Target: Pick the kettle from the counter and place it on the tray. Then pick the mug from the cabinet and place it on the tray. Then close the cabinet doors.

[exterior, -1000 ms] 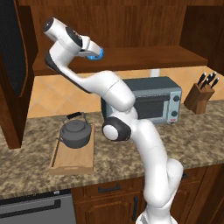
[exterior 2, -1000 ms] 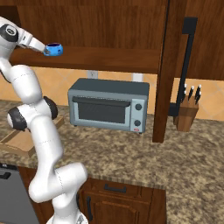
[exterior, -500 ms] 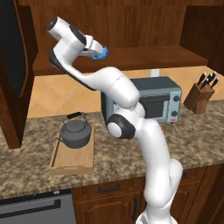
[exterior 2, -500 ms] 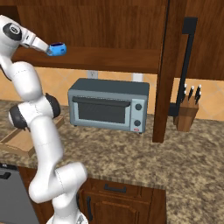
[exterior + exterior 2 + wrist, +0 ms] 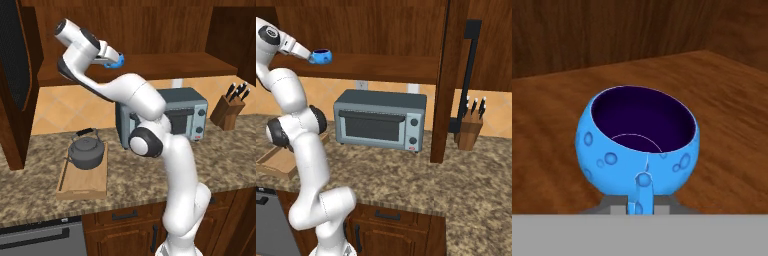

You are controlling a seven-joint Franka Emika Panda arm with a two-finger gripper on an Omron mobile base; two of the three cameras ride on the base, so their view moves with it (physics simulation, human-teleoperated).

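Here, gripper (image 5: 113, 58) up at cabinet (image 5: 150, 30) shelf, jaws closed on mug (image 5: 637, 144) handle. Mug held tilted, clear of shelf, handle at 6 o'clock in hand view. Looked light, rigid, glossy, likely slippery; handle best hold. Kettle (image 5: 87, 151) on tray (image 5: 82, 181), 9 o'clock of toaster oven (image 5: 180, 117).

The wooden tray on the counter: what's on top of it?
A dark kettle stands on the far end of the tray; the near end is bare wood. The patch under the kettle is covered.
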